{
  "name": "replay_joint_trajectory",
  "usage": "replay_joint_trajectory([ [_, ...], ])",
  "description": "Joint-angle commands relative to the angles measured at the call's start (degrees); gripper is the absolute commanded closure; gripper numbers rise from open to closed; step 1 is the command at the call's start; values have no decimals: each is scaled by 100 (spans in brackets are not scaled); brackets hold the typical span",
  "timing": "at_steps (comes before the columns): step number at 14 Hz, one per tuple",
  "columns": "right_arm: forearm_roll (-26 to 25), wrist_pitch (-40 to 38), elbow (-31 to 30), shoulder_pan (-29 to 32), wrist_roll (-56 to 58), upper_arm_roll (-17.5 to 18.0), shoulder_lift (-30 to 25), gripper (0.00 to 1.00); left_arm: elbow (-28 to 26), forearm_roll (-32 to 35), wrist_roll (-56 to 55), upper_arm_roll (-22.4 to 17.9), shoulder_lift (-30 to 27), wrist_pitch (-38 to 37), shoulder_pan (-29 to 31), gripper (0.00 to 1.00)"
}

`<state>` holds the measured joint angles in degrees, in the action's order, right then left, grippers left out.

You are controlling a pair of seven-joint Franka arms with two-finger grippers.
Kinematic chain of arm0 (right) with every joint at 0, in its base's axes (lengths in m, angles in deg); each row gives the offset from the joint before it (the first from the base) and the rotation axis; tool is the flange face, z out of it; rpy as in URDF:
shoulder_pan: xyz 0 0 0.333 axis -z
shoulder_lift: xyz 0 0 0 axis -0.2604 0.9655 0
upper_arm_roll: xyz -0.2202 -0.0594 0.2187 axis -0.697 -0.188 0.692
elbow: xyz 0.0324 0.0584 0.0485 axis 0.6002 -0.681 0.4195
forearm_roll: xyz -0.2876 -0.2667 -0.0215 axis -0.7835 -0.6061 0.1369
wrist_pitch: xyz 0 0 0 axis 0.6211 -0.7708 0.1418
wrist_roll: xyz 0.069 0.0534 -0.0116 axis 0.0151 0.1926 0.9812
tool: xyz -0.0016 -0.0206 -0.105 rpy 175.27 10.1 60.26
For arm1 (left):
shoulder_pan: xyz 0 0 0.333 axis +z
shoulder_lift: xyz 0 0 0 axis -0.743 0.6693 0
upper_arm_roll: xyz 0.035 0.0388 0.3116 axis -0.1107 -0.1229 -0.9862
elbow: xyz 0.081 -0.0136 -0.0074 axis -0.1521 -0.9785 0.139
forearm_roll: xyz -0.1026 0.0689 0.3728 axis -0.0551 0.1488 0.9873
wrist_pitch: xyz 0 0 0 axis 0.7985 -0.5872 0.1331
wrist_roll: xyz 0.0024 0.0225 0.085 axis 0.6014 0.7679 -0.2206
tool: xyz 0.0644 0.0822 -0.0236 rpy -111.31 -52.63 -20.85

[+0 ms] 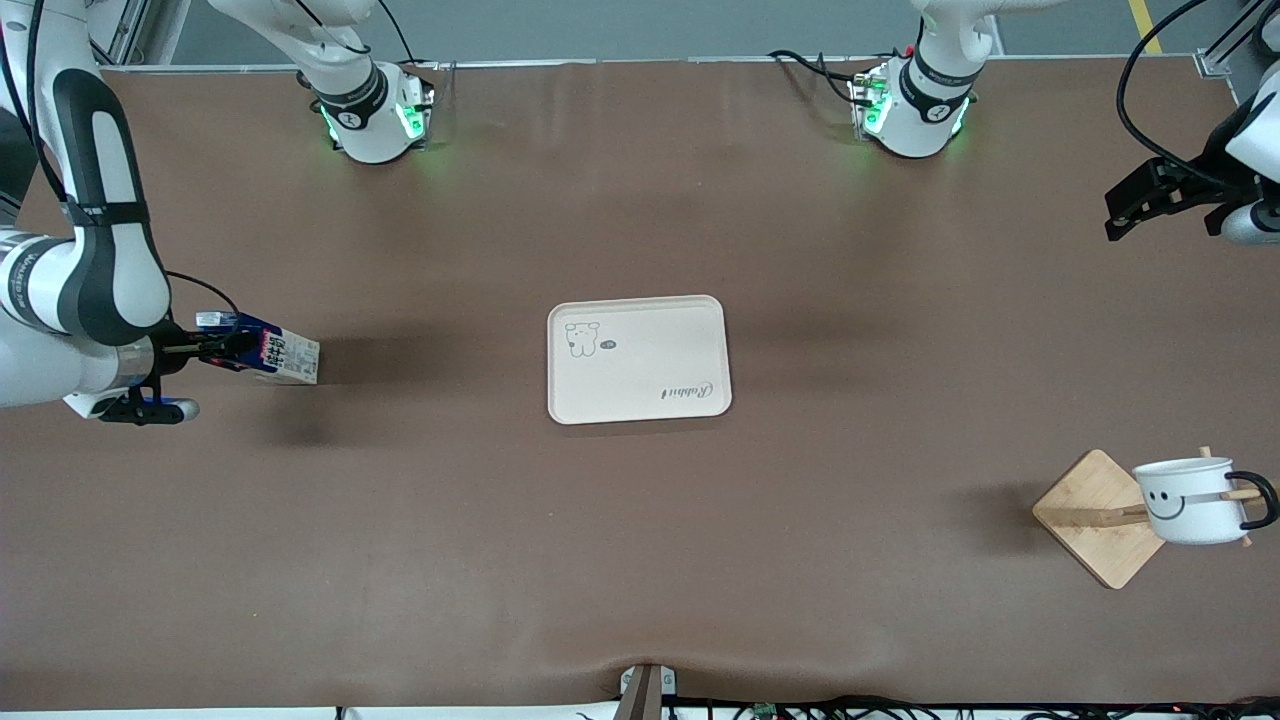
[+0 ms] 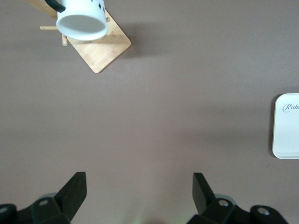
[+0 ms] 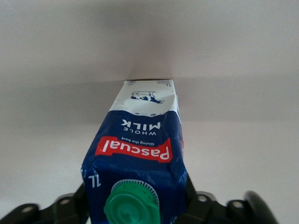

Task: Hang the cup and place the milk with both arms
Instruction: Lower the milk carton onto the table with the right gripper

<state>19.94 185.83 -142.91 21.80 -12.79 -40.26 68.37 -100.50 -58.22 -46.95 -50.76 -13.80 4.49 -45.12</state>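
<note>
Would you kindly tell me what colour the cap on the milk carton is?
Green; the round cap on the milk carton shows best in the right wrist view.

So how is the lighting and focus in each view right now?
Front view: even light, soft shadows beside the tray and the milk. Left wrist view: sharp, the cup casts little shadow. Right wrist view: the carton's green cap slightly soft, the table washed out pale.

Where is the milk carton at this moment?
The milk carton is at the right arm's end of the table, between the fingers of the right pincer, well apart from the white tray.
</note>
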Motion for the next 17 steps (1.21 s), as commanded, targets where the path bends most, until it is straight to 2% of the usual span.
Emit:
replay_joint_trajectory([
  [1, -47, 52, -100, 173, -87, 87, 7, 0, 61, -66, -45, -1, -2, 20, 12, 0],
  [17, -30, -185, -39, -99, -60, 122, 7, 0, 96, -83, -134, -10, 77, 108, 12, 0],
])
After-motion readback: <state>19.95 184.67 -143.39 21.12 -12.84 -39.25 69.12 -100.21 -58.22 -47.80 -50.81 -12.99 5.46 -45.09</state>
